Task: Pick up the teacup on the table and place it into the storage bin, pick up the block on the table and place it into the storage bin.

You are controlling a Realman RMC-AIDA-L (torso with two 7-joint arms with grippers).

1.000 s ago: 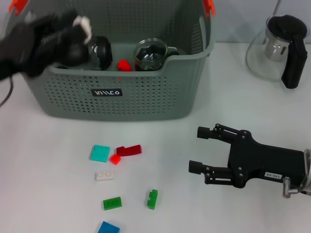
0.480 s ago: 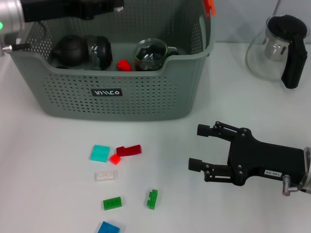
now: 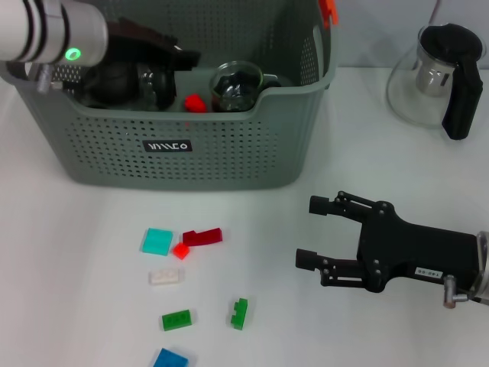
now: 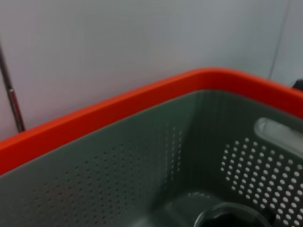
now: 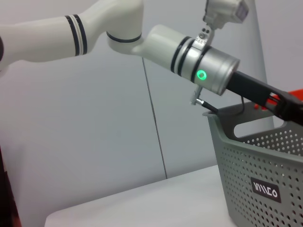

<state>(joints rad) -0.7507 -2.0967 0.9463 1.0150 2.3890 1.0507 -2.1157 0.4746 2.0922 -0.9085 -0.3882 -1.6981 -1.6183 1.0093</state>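
Observation:
The grey perforated storage bin (image 3: 229,149) stands at the back left of the table. Inside it lie a clear glass teacup (image 3: 237,84), a second glass cup (image 3: 158,80) beside a dark round vessel (image 3: 113,80), and a small red block (image 3: 195,102). My left gripper (image 3: 172,50) reaches over the bin's left half, above those cups. Loose blocks lie on the table in front of the bin: cyan (image 3: 157,241), dark red (image 3: 202,236), white (image 3: 164,277), and green (image 3: 240,313). My right gripper (image 3: 309,233) hangs open and empty above the table, right of the blocks.
A glass teapot (image 3: 428,76) with a black handle stands at the back right. More blocks sit near the front edge: green (image 3: 176,319) and blue (image 3: 170,359). The left wrist view shows the bin's inner wall (image 4: 118,179) and orange rim (image 4: 142,101).
My left arm has come down and swung round, so its white wrist now shows at the top left. The right arm and the table blocks have not moved.

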